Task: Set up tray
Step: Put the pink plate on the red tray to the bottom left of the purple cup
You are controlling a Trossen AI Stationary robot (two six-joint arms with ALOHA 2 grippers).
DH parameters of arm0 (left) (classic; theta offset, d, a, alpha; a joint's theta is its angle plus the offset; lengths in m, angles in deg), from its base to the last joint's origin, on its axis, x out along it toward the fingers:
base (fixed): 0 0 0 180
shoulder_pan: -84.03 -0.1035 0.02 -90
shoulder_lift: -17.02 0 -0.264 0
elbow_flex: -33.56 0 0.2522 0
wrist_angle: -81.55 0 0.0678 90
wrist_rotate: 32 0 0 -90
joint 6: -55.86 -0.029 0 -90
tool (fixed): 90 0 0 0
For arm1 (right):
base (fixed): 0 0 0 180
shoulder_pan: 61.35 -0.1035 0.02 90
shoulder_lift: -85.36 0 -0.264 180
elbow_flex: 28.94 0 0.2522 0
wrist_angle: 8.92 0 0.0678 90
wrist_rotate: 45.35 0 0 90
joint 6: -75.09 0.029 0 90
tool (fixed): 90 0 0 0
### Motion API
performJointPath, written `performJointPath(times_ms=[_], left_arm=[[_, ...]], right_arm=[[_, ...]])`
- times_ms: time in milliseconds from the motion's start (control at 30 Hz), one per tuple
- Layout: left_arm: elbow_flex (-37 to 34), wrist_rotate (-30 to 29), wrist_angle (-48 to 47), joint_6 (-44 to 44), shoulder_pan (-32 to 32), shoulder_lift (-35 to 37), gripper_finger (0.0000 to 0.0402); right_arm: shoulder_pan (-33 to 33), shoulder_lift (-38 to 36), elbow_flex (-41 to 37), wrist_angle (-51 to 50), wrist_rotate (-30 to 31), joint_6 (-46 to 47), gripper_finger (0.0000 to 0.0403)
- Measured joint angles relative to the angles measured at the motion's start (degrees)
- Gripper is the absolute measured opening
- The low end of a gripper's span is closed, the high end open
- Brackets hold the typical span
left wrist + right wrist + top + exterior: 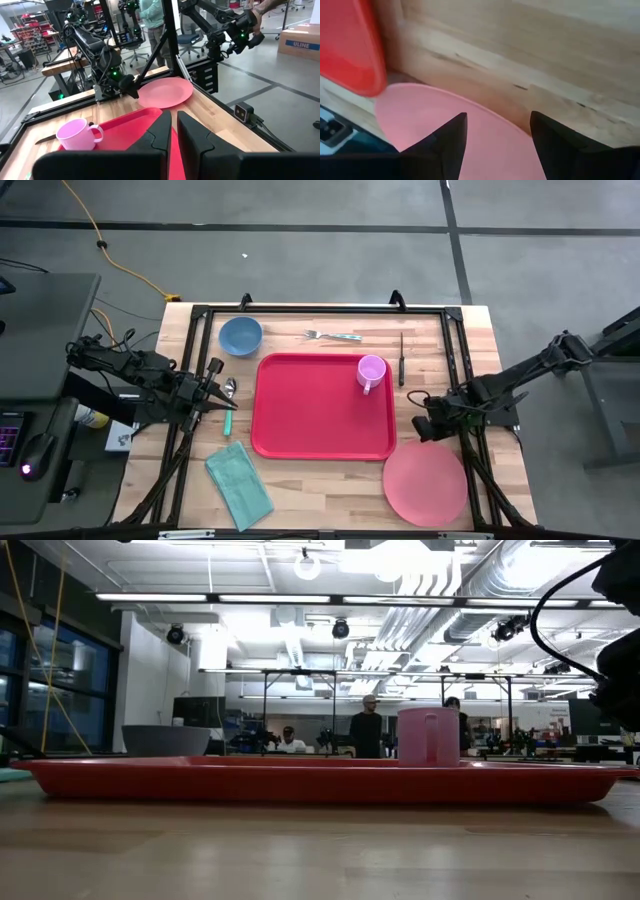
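tray (310, 415): mid-counter, pink mug (371, 370) on it
right gripper (428, 428): jaws half open, empty, over plate (470, 135) edge
left gripper (214, 395): jaws near-closed, empty
low view: plate hidden

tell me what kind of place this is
Probably a robotics lab or workshop: exposed ceiling ducts, other robot arms on frames beyond the table, and people at benches.

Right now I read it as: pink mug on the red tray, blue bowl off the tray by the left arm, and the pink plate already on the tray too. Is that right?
Not quite. The pink plate is not on the tray; the high view shows it lying on the table beside the tray's corner, below the right claw, which is open. The pink mug is on the tray, and the blue bowl is off it by the left arm.
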Motion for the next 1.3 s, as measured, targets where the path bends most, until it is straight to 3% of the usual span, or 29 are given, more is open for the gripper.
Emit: performJointPath(times_ms=[333, 600, 1033, 1300], left_arm=[[0.0, 0.0, 0.0, 0.0, 0.0, 0.0, 0.006], [0.0, 0.0, 0.0, 0.0, 0.0, 0.0, 0.006], [0.0, 0.1, 0.0, 0.0, 0.0, 0.0, 0.006], [0.0, 0.5, -0.1, 0.0, 0.0, 0.0, 0.006]], right_arm=[[0.0, 2.9, 0.0, 7.3, -5.2, -4.6, 0.0197], [0.0, 3.0, 0.0, 7.2, -10.1, -6.1, 0.0197], [0.0, 4.6, 0.0, 3.5, -8.5, -1.4, 0.0197], [0.0, 9.7, 0.0, 10.4, -10.2, -4.5, 0.0197]])
